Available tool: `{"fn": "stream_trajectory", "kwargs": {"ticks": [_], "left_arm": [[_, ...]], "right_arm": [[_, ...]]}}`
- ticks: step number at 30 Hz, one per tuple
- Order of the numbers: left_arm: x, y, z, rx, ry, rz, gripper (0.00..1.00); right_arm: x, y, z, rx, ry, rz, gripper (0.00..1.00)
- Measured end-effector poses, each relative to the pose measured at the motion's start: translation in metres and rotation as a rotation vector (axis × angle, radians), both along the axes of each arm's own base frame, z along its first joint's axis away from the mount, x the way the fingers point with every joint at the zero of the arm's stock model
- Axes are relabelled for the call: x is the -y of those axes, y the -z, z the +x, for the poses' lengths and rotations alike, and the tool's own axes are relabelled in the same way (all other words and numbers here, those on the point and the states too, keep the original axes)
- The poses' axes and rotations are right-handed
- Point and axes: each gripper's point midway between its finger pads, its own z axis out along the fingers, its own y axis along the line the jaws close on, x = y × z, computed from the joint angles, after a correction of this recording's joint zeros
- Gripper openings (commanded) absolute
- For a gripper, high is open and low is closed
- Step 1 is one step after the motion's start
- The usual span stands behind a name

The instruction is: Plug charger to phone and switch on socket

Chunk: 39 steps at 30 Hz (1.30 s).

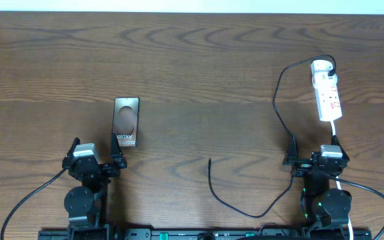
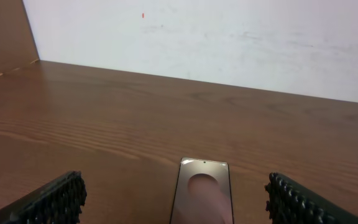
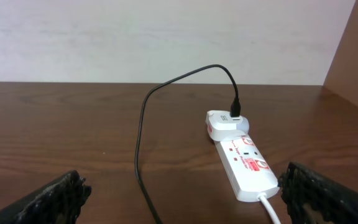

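Note:
The phone (image 1: 126, 123) lies flat on the wooden table, lettering toward me; in the left wrist view the phone (image 2: 202, 190) sits just ahead, between my fingers. My left gripper (image 1: 96, 152) stands open behind it, touching nothing. The white socket (image 1: 327, 89) lies at the far right, and in the right wrist view the socket (image 3: 244, 162) is ahead to the right. The charger cable (image 1: 278, 100) runs from a white adapter (image 3: 225, 122) at the socket's far end down to its free tip (image 1: 209, 161) mid-table. My right gripper (image 1: 312, 148) is open, empty, just short of the socket.
The socket's white cord (image 1: 337, 137) runs back toward the right arm's base. A pale wall (image 3: 166, 37) bounds the table's far edge. Black arm cables trail off near the front edge on both sides.

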Motion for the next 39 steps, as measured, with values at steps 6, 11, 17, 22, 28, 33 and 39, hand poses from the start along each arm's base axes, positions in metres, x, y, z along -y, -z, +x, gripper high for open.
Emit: {"fn": "stream_trajectory", "kwargs": {"ticks": [6,11,17,22,28,33,39], "left_arm": [[0.0000,0.0000,0.0000,0.000,0.000,0.000,0.92],[0.0000,0.0000,0.0000,0.000,0.000,0.000,0.91],[0.0000,0.0000,0.0000,0.000,0.000,0.000,0.91],[0.0000,0.0000,0.0000,0.000,0.000,0.000,0.91],[0.0000,0.0001,0.0000,0.000,0.000,0.000,0.91],[0.0002,0.0000,0.0000,0.000,0.001,-0.001,0.91],[0.0039,0.0001,0.0000,-0.004,0.022,-0.004,0.92]], "right_arm": [[0.0000,0.0000,0.0000,0.000,0.000,0.000,0.99],[0.0000,0.0000,0.0000,0.000,0.000,0.000,0.99],[0.0000,0.0000,0.0000,0.000,0.000,0.000,0.99],[-0.0002,0.0000,0.0000,0.000,-0.001,0.000,0.99],[-0.0021,0.0000,0.0001,0.000,-0.008,0.000,0.99],[-0.0021,0.0000,0.0001,0.000,-0.008,0.000,0.99],[-0.0023,0.0000,0.0001,0.000,-0.009,0.000,0.99]]}}
